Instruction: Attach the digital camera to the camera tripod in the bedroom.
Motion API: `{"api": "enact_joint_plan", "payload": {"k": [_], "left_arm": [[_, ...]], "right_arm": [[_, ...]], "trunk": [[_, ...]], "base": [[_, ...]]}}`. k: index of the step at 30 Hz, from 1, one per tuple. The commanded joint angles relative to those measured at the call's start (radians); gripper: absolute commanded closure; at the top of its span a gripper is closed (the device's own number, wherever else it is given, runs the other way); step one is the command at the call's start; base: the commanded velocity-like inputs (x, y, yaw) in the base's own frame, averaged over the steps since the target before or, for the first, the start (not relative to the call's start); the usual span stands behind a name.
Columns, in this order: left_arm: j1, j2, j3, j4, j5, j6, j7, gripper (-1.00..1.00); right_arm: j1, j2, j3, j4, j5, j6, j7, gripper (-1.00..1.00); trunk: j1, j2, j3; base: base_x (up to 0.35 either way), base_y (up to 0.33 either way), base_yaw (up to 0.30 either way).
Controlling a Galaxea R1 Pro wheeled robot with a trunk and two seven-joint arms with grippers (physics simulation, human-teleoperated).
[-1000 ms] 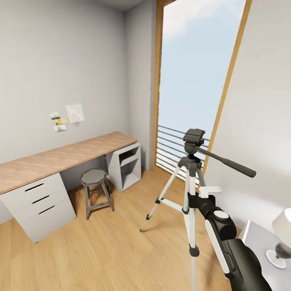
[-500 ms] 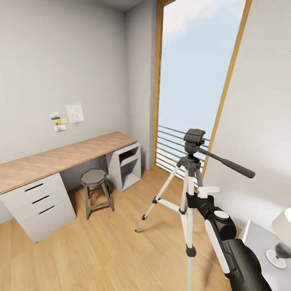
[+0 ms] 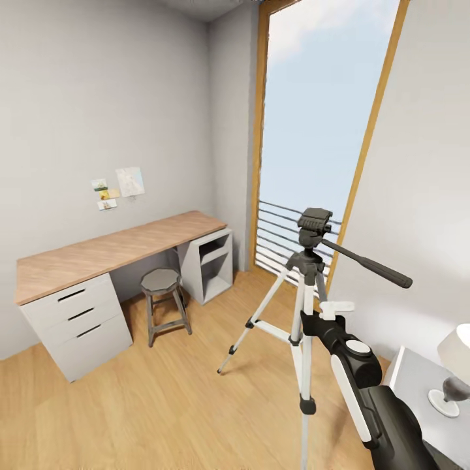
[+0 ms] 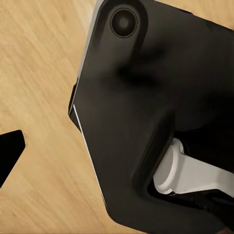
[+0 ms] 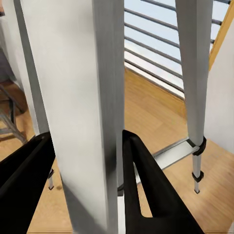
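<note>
Now right hand (image 5: 83, 161) tight around camera tripod (image 3: 307, 261) leg.

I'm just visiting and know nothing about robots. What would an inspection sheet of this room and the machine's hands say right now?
Surface: light wood floor; wooden-top desk, nothing seen lying on it.
Job's things: camera tripod standing upright; its head carries no digital camera.
Clutter: stool by the desk, lamp on a side table.
Grippers: right gripper with its fingers on either side of a silver tripod leg; left gripper, cannot tell its state.
Cables: nothing seen.
Surroundings: tall window, pale walls, notes pinned above the desk.
</note>
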State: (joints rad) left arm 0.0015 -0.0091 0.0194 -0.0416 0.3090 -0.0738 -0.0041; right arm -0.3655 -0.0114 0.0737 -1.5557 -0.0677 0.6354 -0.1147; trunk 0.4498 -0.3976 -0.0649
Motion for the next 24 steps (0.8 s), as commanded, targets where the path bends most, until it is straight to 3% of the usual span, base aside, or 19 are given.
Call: {"api": "enact_joint_plan", "payload": {"k": [1, 13, 24], "left_arm": [[0.000, 0.000, 0.002, -0.001, 0.004, -0.001, 0.000, -1.00], [0.000, 0.001, -0.001, -0.001, 0.004, -0.001, 0.000, -1.00], [0.000, 0.001, -0.001, -0.001, 0.004, -0.001, 0.001, -1.00]], "right_arm": [[-0.001, -0.001, 0.002, 0.000, -0.005, 0.003, -0.009, 1.00], [-0.001, 0.000, 0.001, 0.017, -0.004, -0.010, -0.010, 1.00], [-0.001, 0.001, 0.002, 0.094, -0.007, -0.138, -0.014, 1.00]], "trunk": [[0.000, -0.002, -0.002], [0.000, -0.002, -0.002], [0.000, -0.002, -0.002]], "base": [[-0.246, 0.218, 0.000], [-0.130, 0.117, 0.000], [-0.002, 0.002, 0.000]]}}
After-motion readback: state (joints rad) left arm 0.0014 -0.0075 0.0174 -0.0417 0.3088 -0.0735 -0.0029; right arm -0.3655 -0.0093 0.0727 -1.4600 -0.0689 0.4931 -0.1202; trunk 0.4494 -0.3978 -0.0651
